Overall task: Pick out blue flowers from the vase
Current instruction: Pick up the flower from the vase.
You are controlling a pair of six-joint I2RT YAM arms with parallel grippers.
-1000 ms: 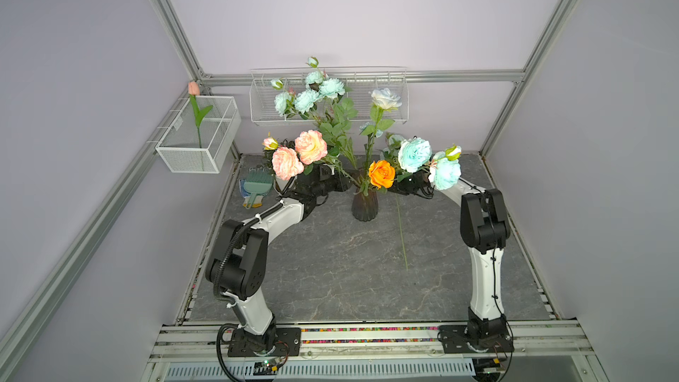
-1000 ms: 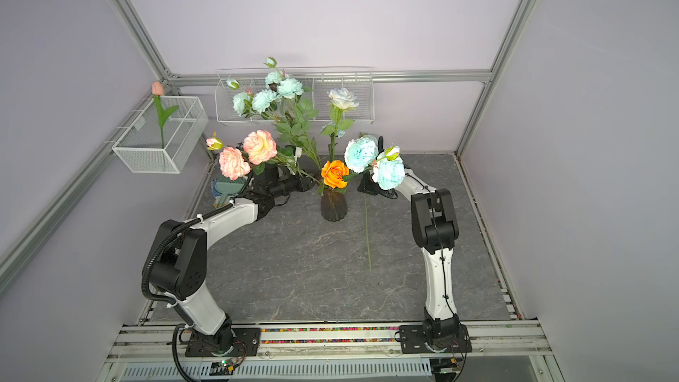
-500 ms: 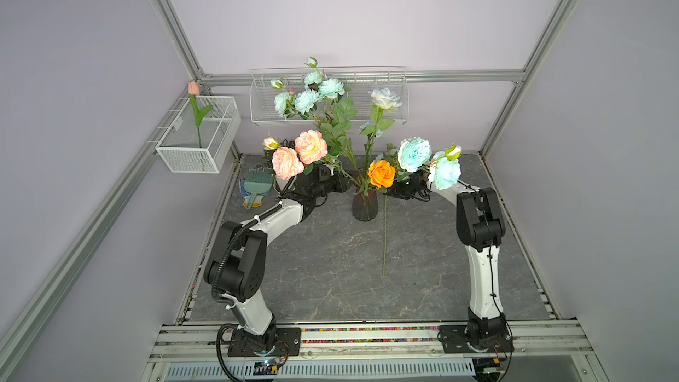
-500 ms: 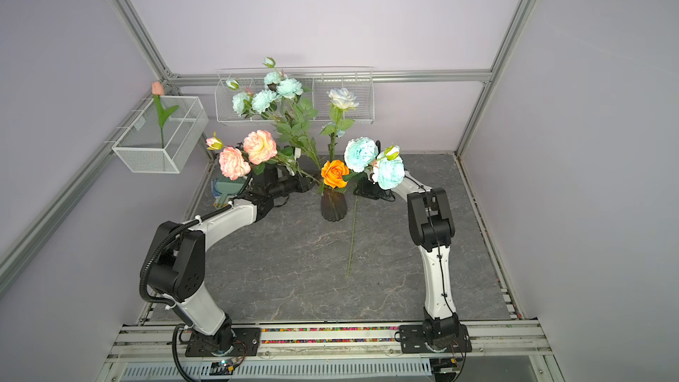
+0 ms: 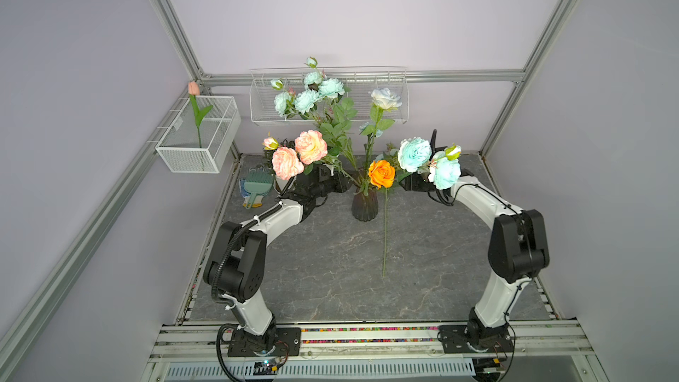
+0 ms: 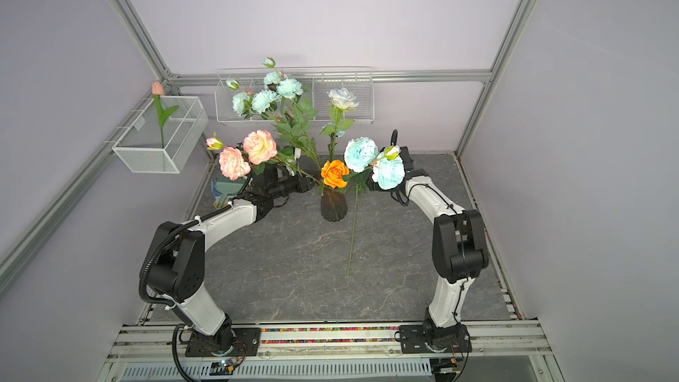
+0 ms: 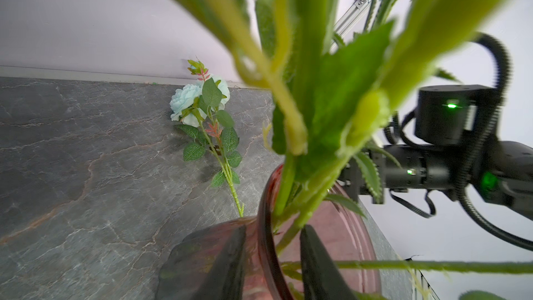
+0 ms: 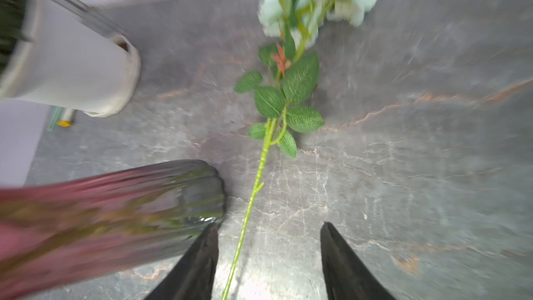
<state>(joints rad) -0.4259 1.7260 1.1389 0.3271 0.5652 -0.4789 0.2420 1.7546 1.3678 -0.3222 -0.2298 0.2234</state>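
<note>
Vase: the dark ribbed glass vase (image 5: 364,207) is stood upright on the grey table (image 5: 312,281), toward 12 o'clock from the table's middle in both top views.
Left gripper: the left gripper (image 7: 274,227) is placed at 9 o'clock of the vase. Its jaws are closed over the rim, with one finger (image 7: 227,261) outside the glass and the other inside the mouth.
Right gripper: the right gripper (image 8: 269,224) is found at 3 o'clock of the vase, partly hidden by blooms from above. Its jaws are parted wide and nothing is clamped.
Loose blue flower stem: the loose blue flower stem (image 5: 415,154) is out of the vase, blooms at 2 o'clock of it, bare end pointed toward 5 o'clock. The stalk is seen between the parted fingers. It lies flat on the table.
Blue flower stem in the vase: the blue flower stem in the vase (image 5: 312,93) is raised toward 11 o'clock.
Others: an orange rose (image 5: 382,173) is set above the mouth, and pink-peach peonies (image 5: 310,146) at 10 o'clock.
</note>
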